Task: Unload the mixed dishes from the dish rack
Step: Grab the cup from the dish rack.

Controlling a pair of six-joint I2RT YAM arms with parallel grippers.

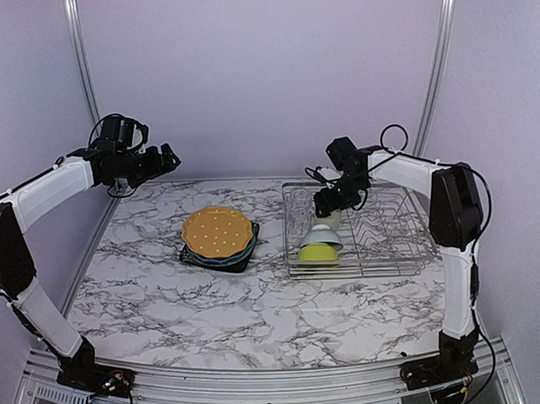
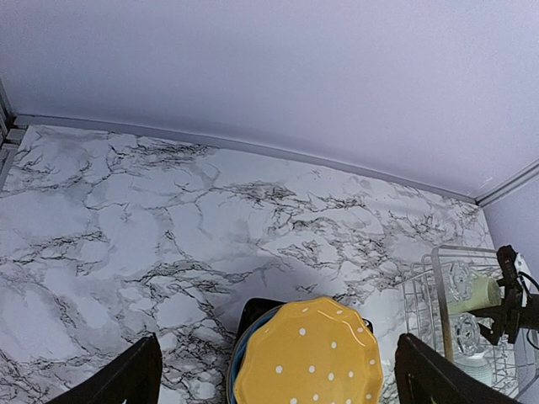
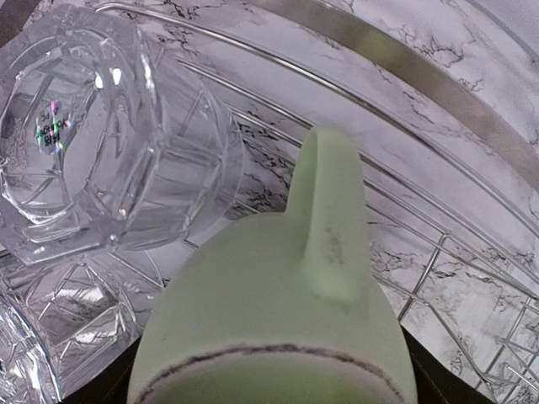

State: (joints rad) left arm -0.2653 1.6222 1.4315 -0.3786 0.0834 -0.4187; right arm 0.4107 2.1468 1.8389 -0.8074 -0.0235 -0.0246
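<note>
The silver wire dish rack (image 1: pixel 391 242) stands at the right. My right gripper (image 1: pixel 328 204) is over its left part, shut on the pale green mug (image 1: pixel 333 220). In the right wrist view the mug (image 3: pixel 278 311) fills the space between my fingers (image 3: pixel 421 374), handle pointing away. The clear glass (image 1: pixel 297 214) (image 3: pixel 93 143) lies next to it in the rack. The small white bowl (image 1: pixel 323 236) sits upside down behind the lime green bowl (image 1: pixel 318 252). The orange dotted plate (image 1: pixel 218 230) (image 2: pixel 307 358) tops the blue plate (image 1: pixel 220 258) and dark square plate (image 1: pixel 245 262) on the table. My left gripper (image 1: pixel 166 159) (image 2: pixel 276 362) is open and empty, raised at the back left.
The marble table (image 1: pixel 256 309) has a metal rail along its back and sides. Upright tines (image 1: pixel 386 224) fill the right half of the rack. The rack's corner (image 2: pixel 446 278) shows at the right of the left wrist view.
</note>
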